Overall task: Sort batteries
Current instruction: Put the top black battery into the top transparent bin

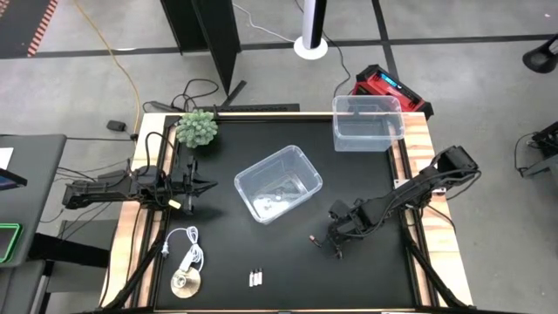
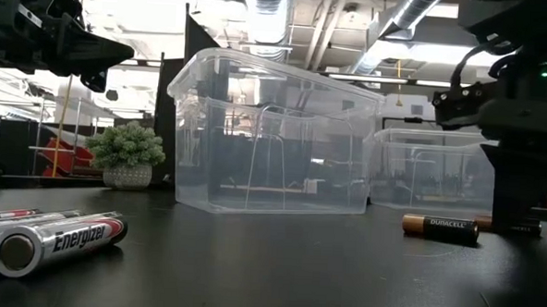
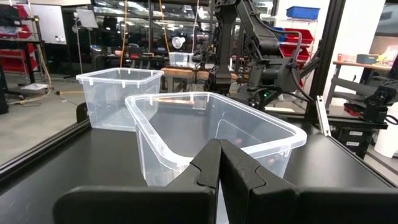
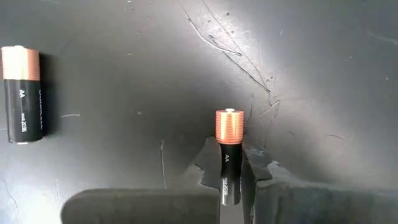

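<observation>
My right gripper (image 1: 336, 248) stands low over the table near its right side, fingers pointing down, shut on a dark battery with a copper end (image 4: 227, 155). A second dark battery (image 4: 22, 93) lies flat on the table just left of it (image 1: 312, 237), labelled Duracell in the low view (image 2: 441, 227). A few silver batteries (image 1: 255, 278) lie side by side by the near edge (image 2: 57, 241). My left gripper (image 1: 206, 185) hovers shut at the table's left, and shows in its own wrist view (image 3: 219, 163). My right gripper pinches the battery's black body (image 4: 226, 177) between its two fingers, coming from above and lying across its length. The copper end (image 4: 228, 126) sticks out past the fingertips. The battery lies level at the table top; whether it is lifted clear, I cannot tell.
A clear bin (image 1: 277, 183) stands turned at the table's middle, and a second clear bin (image 1: 367, 122) sits at the far right corner. A potted plant (image 1: 197, 128) is at the far left, and a white coiled cable with a disc (image 1: 185, 266) near left.
</observation>
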Controlling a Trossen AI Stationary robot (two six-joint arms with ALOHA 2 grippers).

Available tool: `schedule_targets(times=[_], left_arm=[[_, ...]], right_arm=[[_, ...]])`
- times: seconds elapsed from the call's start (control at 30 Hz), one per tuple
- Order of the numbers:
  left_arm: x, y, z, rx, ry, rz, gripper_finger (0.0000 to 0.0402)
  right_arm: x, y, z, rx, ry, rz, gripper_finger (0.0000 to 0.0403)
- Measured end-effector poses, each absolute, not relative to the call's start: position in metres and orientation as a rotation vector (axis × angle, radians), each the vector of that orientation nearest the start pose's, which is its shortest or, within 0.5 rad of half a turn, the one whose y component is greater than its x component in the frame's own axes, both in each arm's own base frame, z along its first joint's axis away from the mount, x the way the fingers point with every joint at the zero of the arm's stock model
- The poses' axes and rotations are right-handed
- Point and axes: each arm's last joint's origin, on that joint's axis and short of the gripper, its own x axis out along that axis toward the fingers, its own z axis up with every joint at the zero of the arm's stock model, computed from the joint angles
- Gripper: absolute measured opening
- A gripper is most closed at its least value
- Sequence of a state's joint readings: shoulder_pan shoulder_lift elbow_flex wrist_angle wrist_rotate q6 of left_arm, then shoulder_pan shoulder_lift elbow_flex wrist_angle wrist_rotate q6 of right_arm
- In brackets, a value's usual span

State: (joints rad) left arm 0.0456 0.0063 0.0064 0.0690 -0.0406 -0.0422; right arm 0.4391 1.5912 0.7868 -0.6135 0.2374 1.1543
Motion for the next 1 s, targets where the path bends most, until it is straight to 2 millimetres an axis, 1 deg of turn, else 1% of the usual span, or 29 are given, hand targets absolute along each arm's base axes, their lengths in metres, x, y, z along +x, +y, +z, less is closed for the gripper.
schedule_targets(times=[0.4, 0.57, 0.87, 1.0], left_arm=[[0.097, 0.006, 0.172, -0.039, -0.075, 0.085, 0.0004], [0.097, 0.006, 0.172, -0.04, -0.076, 0.085, 0.0004], [0.097, 0.006, 0.172, -0.04, -0.076, 0.085, 0.0004], [0.097, 0.006, 0.172, -0.041, -0.076, 0.085, 0.0004]], right_arm=[[0.23, 0.102, 0.155, 0.445, 1.16, -0.497, 0.0021], [0.227, 0.105, 0.162, 0.386, 1.157, -0.426, 0.0021], [0.218, 0.107, 0.184, 0.285, 1.107, -0.27, 0.0021], [0.214, 0.106, 0.196, 0.267, 1.068, -0.218, 0.0021]])
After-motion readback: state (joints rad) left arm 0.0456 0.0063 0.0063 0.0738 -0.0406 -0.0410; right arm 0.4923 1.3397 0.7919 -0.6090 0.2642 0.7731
